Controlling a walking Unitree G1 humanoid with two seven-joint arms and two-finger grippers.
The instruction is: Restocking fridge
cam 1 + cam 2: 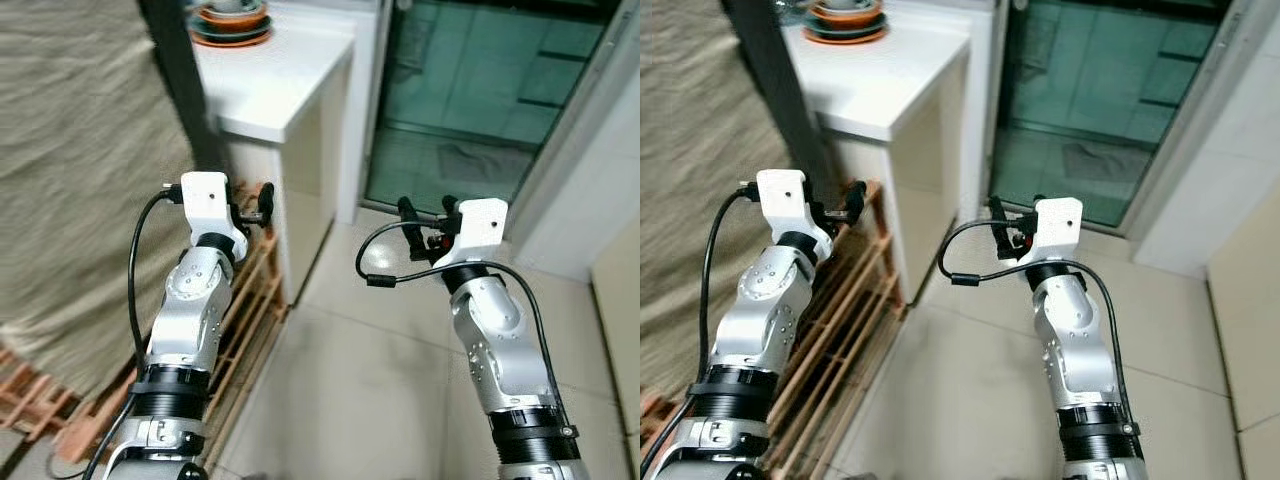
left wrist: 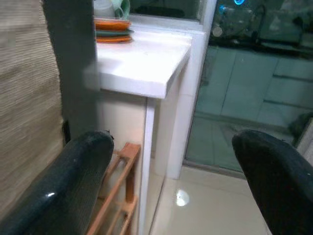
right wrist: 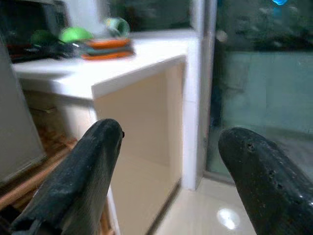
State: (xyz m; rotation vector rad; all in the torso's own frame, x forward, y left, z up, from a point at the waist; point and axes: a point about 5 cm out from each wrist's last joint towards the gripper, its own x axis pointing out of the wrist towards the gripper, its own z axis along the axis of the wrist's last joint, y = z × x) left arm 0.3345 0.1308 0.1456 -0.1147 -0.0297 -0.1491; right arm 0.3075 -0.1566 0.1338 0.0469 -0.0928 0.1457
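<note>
Holding both arms raised before a white counter [image 1: 285,95] carrying stacked plates [image 1: 232,25], I see left gripper [image 2: 171,186] and right gripper [image 3: 171,181] spread, empty, the fridge partly visible at left.

Kitchen corner: counter, rack, glass door

White counter [image 1: 270,90] upper centre w/ stack of orange and green plates [image 1: 231,27] at its far end, top edge of frame; wooden slatted rack [image 1: 250,300] on floor below, lower left; beige woven cloth [image 1: 70,180] far left; glass door [image 1: 480,90] upper right; pale tiled floor [image 1: 360,390] btm centre.
</note>
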